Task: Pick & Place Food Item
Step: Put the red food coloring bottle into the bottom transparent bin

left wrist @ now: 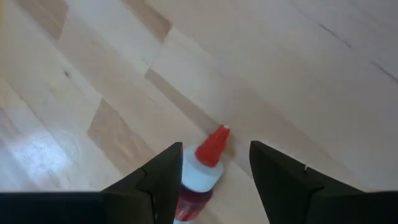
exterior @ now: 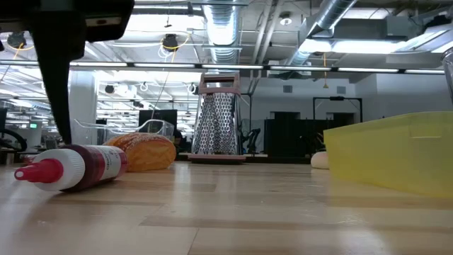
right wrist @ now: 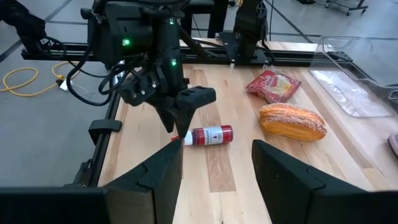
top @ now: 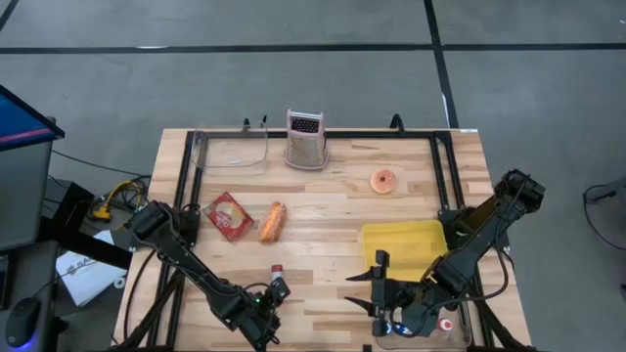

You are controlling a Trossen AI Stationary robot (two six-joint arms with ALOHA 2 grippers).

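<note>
We see the left gripper (top: 275,293) low over the near edge of the tabletop (top: 323,196), a little left of centre. Its fingers (left wrist: 163,180) are spread apart and straddle a small sauce bottle (top: 277,275) with a red cap; the bottle lies on its side on the wood, cap pointing toward the near edge. We cannot tell whether the fingers touch it; nothing shows it lifted.

The right gripper (top: 376,286) sits near the near edge too, right of centre, just beside the near left corner of the yellow tray (top: 403,244). Its fingers are open and hold nothing.

Food items: a bread roll (top: 273,222) lies left of centre, well apart from the bottle. Just beside it, toward the left edge, we note a red snack packet (top: 230,215). A glazed donut (top: 384,181) sits right of centre toward the far edge, beyond the tray.

A metal box grater (top: 305,139) stands upright at the far edge, near the middle. A clear plastic container (top: 233,151) lies to its left at the far edge.

In the low view the bottle (exterior: 71,167) rests flat with the roll (exterior: 141,151) behind it.
</note>
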